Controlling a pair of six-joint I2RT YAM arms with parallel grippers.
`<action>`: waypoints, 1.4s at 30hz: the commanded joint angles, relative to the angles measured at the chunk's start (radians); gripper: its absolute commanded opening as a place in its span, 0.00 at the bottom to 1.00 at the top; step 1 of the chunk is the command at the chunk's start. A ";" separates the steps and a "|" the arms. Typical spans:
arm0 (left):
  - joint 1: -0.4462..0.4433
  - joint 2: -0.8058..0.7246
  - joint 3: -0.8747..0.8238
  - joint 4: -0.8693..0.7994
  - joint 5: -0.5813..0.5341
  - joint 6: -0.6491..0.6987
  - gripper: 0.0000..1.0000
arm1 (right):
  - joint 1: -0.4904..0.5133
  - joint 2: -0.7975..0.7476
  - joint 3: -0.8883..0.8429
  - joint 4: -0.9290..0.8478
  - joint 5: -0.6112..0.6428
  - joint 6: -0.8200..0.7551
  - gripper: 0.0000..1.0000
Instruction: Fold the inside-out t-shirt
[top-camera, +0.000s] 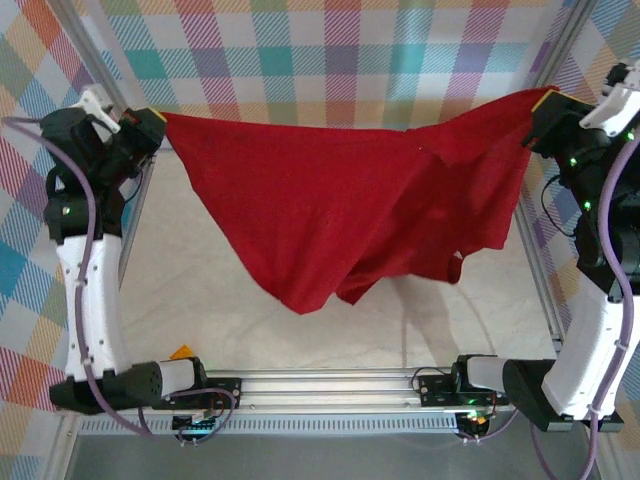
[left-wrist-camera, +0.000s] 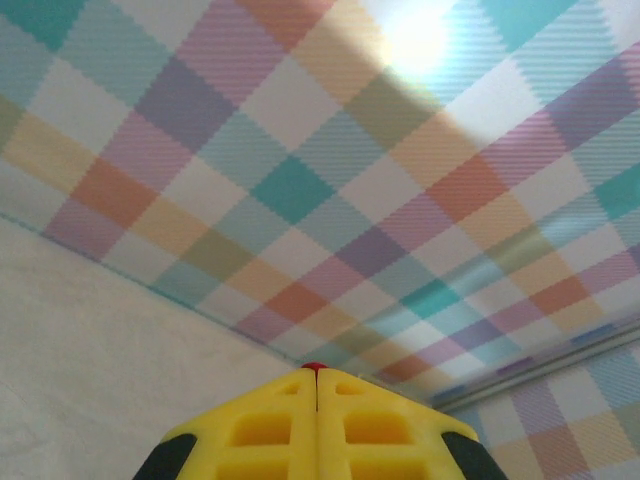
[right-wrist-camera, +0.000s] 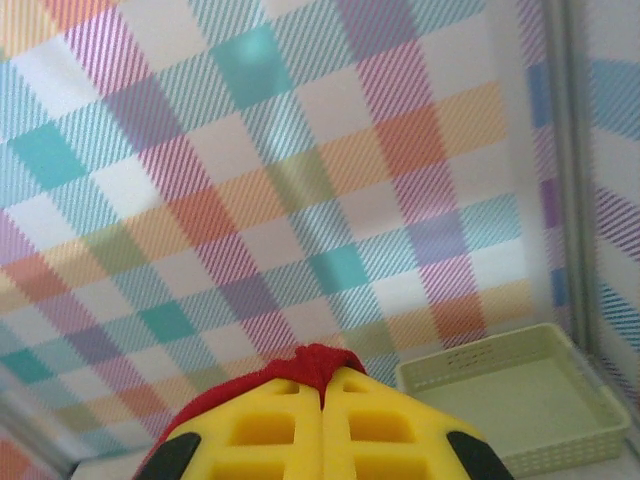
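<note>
t-shirt (top-camera: 340, 215) strung between left claw (top-camera: 156, 118), right claw (top-camera: 543, 102)

pastel plaid walls (top-camera: 330, 60), white tabletop (top-camera: 200, 300), aluminium frame rail (top-camera: 340, 385)

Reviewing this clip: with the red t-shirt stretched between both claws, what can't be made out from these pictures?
- Top view: the table under the hanging t-shirt is hidden by the cloth.
- Top view: seams and label are too small, so inside-out cannot be confirmed.
- Left wrist view: the left claw covers all but a red sliver, so which part it grips is unclear.
- Right wrist view: the right claw hides its grip likewise.
</note>
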 joint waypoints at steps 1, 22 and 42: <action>0.018 0.132 0.055 -0.100 0.074 0.015 0.00 | -0.007 0.067 -0.030 0.024 -0.133 -0.016 0.00; -0.238 0.749 0.287 -0.389 -0.146 0.172 0.00 | 0.008 0.126 -0.568 0.120 -0.099 0.043 0.00; -0.183 1.315 0.914 -0.350 -0.194 0.152 0.62 | 0.053 0.471 -0.336 0.251 -0.073 0.005 0.00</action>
